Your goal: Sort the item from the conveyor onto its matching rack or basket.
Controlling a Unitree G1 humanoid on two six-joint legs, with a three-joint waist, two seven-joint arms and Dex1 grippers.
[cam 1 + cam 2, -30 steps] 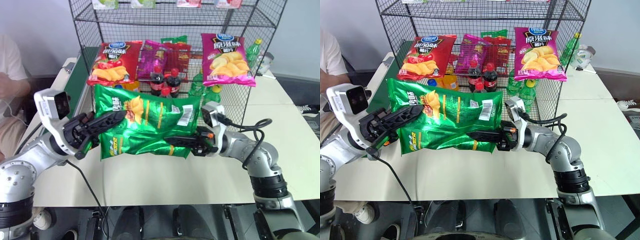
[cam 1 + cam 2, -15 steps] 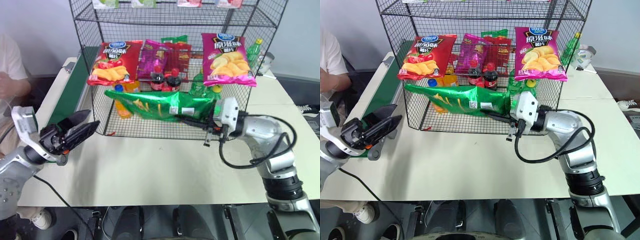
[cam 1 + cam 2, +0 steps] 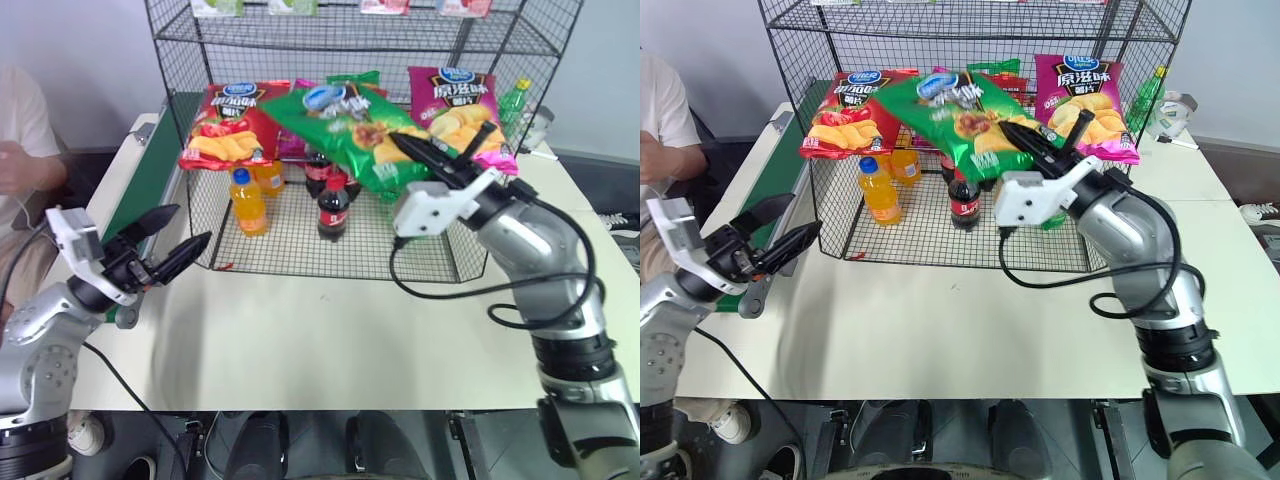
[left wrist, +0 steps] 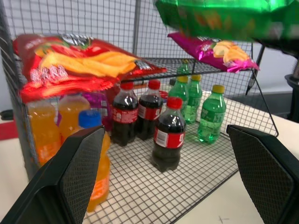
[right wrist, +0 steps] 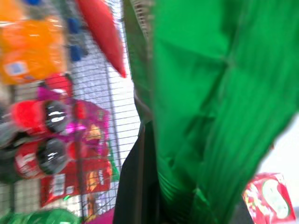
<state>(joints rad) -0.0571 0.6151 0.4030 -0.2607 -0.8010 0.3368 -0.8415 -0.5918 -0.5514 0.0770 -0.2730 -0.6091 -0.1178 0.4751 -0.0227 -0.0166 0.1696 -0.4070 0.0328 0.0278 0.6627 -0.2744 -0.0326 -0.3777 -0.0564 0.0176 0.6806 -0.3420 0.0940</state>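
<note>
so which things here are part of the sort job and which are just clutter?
In the job:
- green chip bag, held by right gripper
- black wire rack
- conveyor
- left gripper, open

Lying about:
- red chip bag
- magenta chip bag
- cola bottle
- orange bottle
- green bottles

A glossy green chip bag (image 3: 352, 125) shows a round blue logo and pictured yellow chips. Beside it lie a red chip bag (image 3: 228, 125) and a magenta chip bag (image 3: 458, 105), both printed with yellow chips. They sit on a black wire-grid rack (image 3: 185, 70). Below stand orange soda bottles (image 3: 247, 200), dark cola bottles (image 3: 332, 209) with red caps and labels, and green bottles (image 4: 211, 113) with yellow caps. The conveyor (image 3: 148, 180) belt is dark green, the table (image 3: 330, 330) cream.
</note>
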